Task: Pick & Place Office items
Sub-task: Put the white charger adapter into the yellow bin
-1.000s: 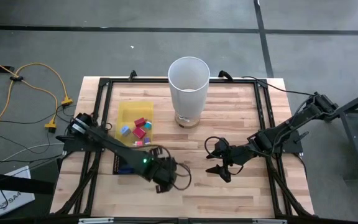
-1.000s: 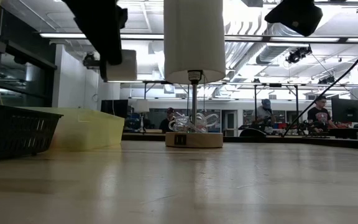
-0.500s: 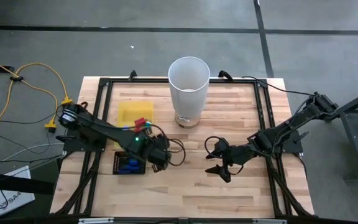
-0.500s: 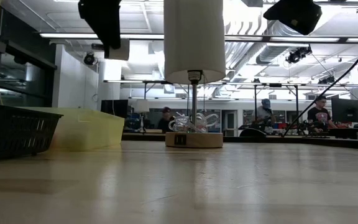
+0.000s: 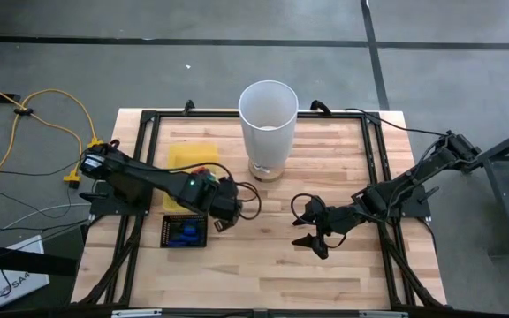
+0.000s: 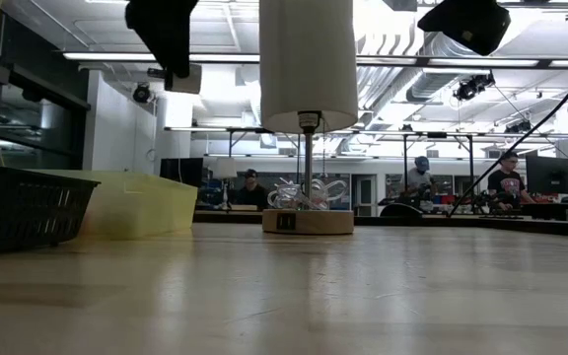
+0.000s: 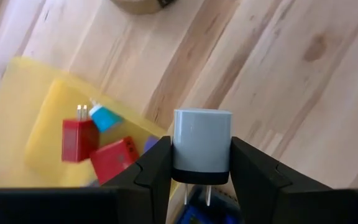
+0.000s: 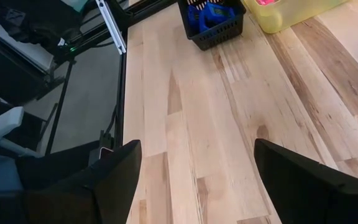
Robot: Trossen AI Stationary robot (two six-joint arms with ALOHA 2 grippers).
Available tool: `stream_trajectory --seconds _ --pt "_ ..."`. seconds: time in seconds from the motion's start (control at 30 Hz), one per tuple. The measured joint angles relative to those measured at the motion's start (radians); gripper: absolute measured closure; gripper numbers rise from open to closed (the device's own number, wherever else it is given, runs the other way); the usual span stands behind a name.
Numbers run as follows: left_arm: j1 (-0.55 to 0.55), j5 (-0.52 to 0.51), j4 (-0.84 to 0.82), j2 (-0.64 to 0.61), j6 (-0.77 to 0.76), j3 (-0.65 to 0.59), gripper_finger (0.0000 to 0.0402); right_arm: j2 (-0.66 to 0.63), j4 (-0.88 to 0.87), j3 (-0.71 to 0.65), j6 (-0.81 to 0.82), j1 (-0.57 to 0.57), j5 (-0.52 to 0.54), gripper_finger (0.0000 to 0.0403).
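My left gripper [image 5: 224, 209] hangs above the table between the yellow tray [image 5: 186, 157] and the black mesh tray [image 5: 173, 221], shut on a pale grey plug adapter [image 7: 201, 144]. In the yellow tray [image 7: 17, 124] lie two red adapters [image 7: 79, 140] and a light blue piece [image 7: 104, 117]. Blue pieces [image 5: 184, 234] lie in the black tray. My right gripper [image 5: 312, 231] waits open over the table's middle right, nothing between its fingers [image 8: 114, 180]. My left gripper pinches the adapter's two opposite side faces [image 7: 178, 149] between its two fingers [image 7: 154, 174]. The fingers slant steeply down from above. The adapter is lifted clear of the table, its two metal prongs [image 7: 194, 194] pointing back toward the wrist.
The white-shaded table lamp [image 5: 269, 124] stands on a round wooden base [image 6: 308, 221] at the far middle. A black frame [image 5: 148, 141] runs along the table's edges. Bare wood lies between the two grippers and toward the near edge. People sit in the room beyond the table.
My left gripper has risen and gone from near the table's near edge toward the far edge, past the black tray toward the yellow tray, rolling somewhat at the wrist. The grey adapter has travelled with it, still pinched and clear of the table.
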Motion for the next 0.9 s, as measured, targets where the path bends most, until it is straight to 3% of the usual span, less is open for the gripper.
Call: stream_trajectory --seconds 0.53,0.9 --pt "0.006 0.005 -0.267 -0.028 -0.487 -0.008 0.0271 0.000 0.005 0.000 0.000 0.000 0.000 0.0103" --pt "0.110 0.028 -0.247 -0.028 -0.543 -0.108 0.0271 0.000 0.005 0.000 0.000 0.000 0.000 0.0103"
